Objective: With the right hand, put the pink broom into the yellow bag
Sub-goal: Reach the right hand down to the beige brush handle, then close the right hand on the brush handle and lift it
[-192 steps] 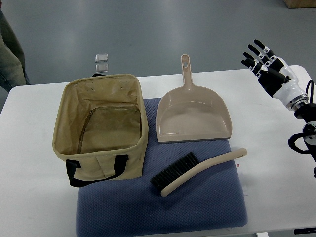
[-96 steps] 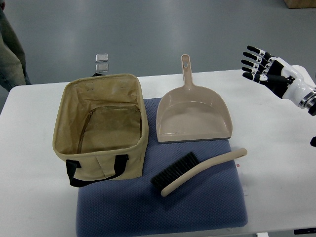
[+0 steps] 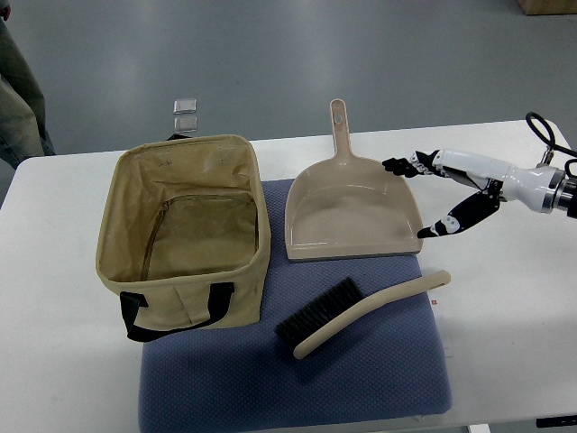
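Bag (image 3: 185, 230) gapes empty; broom (image 3: 356, 311) lies beside it, right hand (image 3: 442, 194) spread wide.

I see a white table (image 3: 54, 361) filling the lower part of the view, with a blue textured mat (image 3: 361, 379) laid on it near the front edge. Beyond it is a grey floor (image 3: 270, 54), evenly lit. Two small clear squares (image 3: 186, 113) sit on the floor just past the table's far edge. Brown box corner (image 3: 548, 5) top right. Person's trouser leg (image 3: 18, 99) at left edge.
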You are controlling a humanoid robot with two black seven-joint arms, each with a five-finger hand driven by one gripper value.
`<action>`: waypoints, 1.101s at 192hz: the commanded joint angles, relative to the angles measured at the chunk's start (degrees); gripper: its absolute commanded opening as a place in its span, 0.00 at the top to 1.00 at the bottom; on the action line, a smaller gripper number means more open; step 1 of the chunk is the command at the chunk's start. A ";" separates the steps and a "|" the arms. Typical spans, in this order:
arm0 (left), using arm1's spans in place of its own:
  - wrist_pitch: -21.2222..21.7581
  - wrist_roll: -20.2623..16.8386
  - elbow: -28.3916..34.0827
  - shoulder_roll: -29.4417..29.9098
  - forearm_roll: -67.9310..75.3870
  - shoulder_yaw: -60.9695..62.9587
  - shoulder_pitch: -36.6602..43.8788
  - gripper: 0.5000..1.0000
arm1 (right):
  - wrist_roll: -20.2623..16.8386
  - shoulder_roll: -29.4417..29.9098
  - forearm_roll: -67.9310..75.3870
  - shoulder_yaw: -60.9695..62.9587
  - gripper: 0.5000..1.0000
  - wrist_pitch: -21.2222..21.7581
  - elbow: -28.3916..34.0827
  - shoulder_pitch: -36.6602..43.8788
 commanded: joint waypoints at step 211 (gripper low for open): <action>0.00 -0.01 0.00 0.00 0.00 0.00 0.00 0.00 | -7.29 3.34 -26.48 -21.12 0.64 -20.10 3.85 -0.30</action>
